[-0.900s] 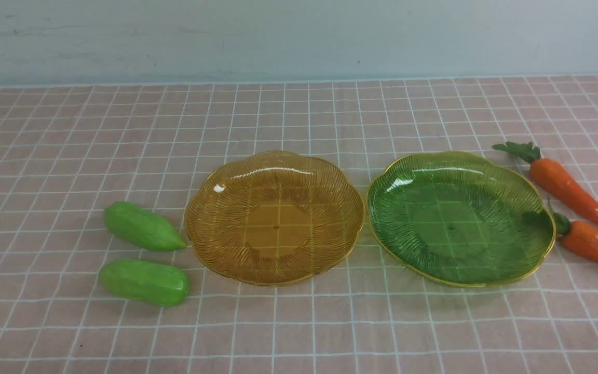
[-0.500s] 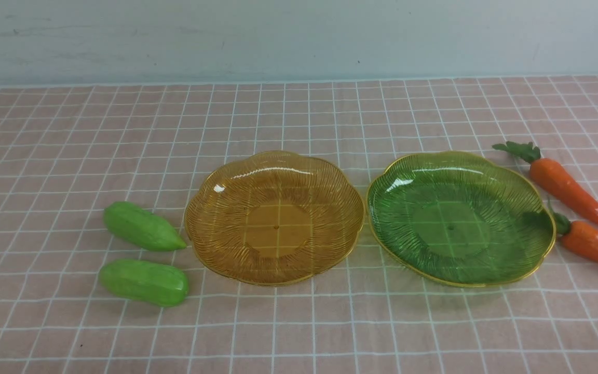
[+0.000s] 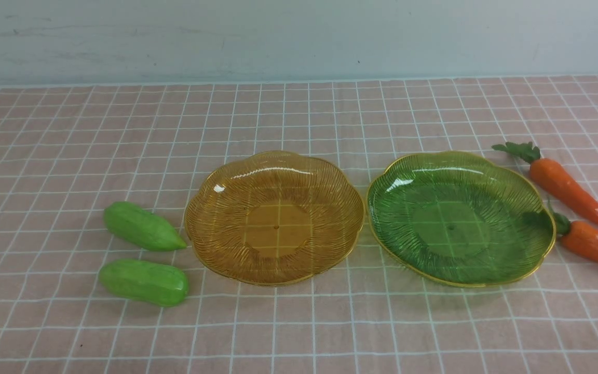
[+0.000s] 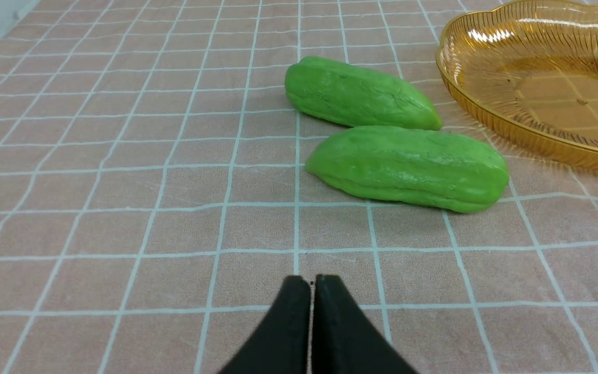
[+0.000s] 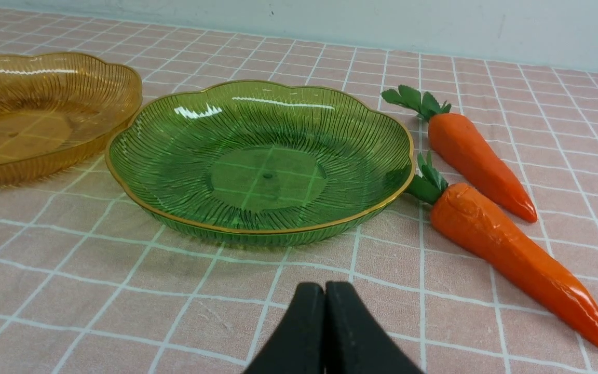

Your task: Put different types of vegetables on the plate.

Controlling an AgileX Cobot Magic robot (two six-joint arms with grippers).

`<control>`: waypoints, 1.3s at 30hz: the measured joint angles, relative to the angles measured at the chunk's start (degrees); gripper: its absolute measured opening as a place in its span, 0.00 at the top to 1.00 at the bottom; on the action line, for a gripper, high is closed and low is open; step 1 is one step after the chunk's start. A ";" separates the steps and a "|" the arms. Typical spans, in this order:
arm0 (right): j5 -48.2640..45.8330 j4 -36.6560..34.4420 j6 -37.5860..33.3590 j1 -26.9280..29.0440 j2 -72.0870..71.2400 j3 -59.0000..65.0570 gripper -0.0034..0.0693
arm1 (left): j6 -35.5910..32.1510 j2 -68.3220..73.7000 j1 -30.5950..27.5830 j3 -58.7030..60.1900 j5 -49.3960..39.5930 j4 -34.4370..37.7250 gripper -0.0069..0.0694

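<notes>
Nothing has moved: your jaws on both arms are clenched, empty. Gourds [image 3: 143,226] lie near the table's left edge, carrots [image 3: 569,186] near its right. Open wide, straddle one's middle.

A table covered by a pink cloth [image 3: 299,332] with a white grid carries everything. Ahead of the left claw [image 4: 312,283], whose tips are pressed together, two green gourds lie side by side, the blunt gourd [image 4: 408,169] nearer the claw and the pointed gourd [image 4: 358,93] just past it, with an amber plate [image 4: 563,98] beside them. Ahead of the right claw [image 5: 325,285], tips also together, sits a green plate [image 5: 262,176]. Beside it lie a near carrot [image 5: 512,254] and a far carrot [image 5: 473,156], leafy tops pointing away from the claw.
</notes>
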State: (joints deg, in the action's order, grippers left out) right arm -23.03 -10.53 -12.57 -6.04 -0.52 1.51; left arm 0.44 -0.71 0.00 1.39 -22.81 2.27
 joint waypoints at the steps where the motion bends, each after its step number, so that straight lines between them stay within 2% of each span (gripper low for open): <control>1: 0.00 0.00 -0.13 0.00 0.00 0.00 0.98 | 0.00 0.00 0.00 0.00 0.00 0.00 0.91; 12: 0.00 0.06 -0.13 0.00 0.00 0.00 0.98 | 0.00 0.00 0.00 0.00 0.00 0.00 0.91; 14: 0.34 -2.19 1.13 0.00 0.00 0.00 0.98 | 3.50 0.00 0.00 0.00 0.00 5.82 0.91; 15: 0.40 -2.71 1.13 0.00 0.00 0.00 0.98 | 3.90 0.00 0.00 0.00 0.00 6.52 0.91; 16: 0.65 -5.28 2.69 0.00 0.00 0.00 0.98 | 6.24 0.00 0.00 0.00 0.00 10.50 0.91; 17: 1.30 -13.54 6.27 0.00 0.00 0.00 0.98 | 9.82 0.00 0.00 0.01 0.00 17.03 0.91; 18: 1.49 -17.70 8.60 0.00 0.00 0.00 0.98 | 11.81 0.00 0.00 0.06 0.03 21.00 0.91; 19: 1.50 -18.78 9.05 0.00 0.00 0.00 0.98 | 12.30 0.00 0.00 0.06 0.03 22.00 0.91; 20: 1.81 -27.26 12.10 0.00 0.00 0.05 0.98 | 16.17 0.00 0.00 0.16 0.40 31.52 0.91; 23: 2.68 -39.70 14.32 0.00 0.00 0.05 0.98 | 18.16 0.00 0.00 0.18 0.93 40.73 0.91; 29: 7.33 -49.00 14.46 0.00 0.00 0.05 0.98 | 18.36 0.00 0.00 0.18 2.68 46.81 0.91; 33: 13.15 -50.87 8.78 0.00 0.00 -1.12 0.98 | 15.85 0.00 0.00 -1.53 2.25 48.15 0.91; 36: 15.80 -50.26 -1.16 0.00 0.05 -6.58 0.98 | 11.72 0.58 0.00 -5.73 0.93 48.02 0.91; 37: 16.18 -49.44 -6.41 0.00 1.07 -10.25 0.98 | 10.05 1.75 0.00 -7.72 0.06 47.71 0.91; 39: 15.50 -49.13 -10.90 0.00 4.12 -14.13 0.97 | 7.56 5.22 0.00 -10.71 -2.27 46.38 0.91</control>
State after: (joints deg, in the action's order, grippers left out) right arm -7.53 -59.66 -23.47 -6.04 3.60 -12.62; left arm 8.00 4.50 0.00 -9.32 -25.08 48.65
